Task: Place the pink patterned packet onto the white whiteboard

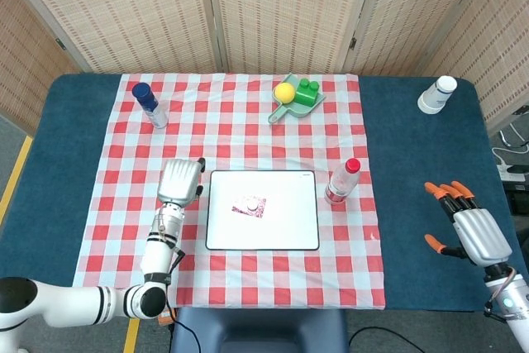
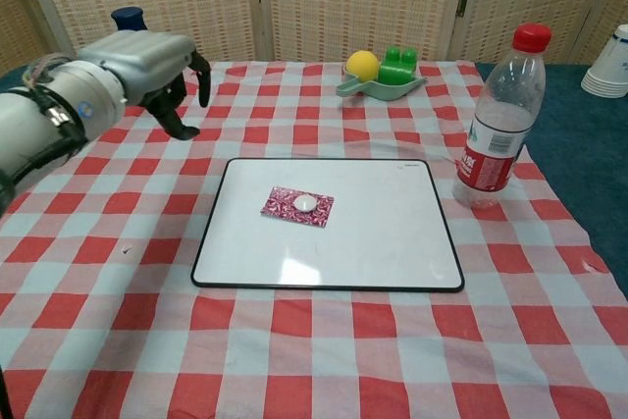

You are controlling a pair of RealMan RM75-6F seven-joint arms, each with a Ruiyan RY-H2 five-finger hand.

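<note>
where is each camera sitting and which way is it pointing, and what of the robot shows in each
Head view: high above the table's near edge, looking steeply down; shows the left hand with its arm beside the whiteboard, and the right hand over the blue cover.
Chest view: low at the near edge, looking obliquely down across the table toward the screens; only the left hand and forearm show.
Shared: the whiteboard with the pink patterned packet on it, the water bottle, and the left hand.
</note>
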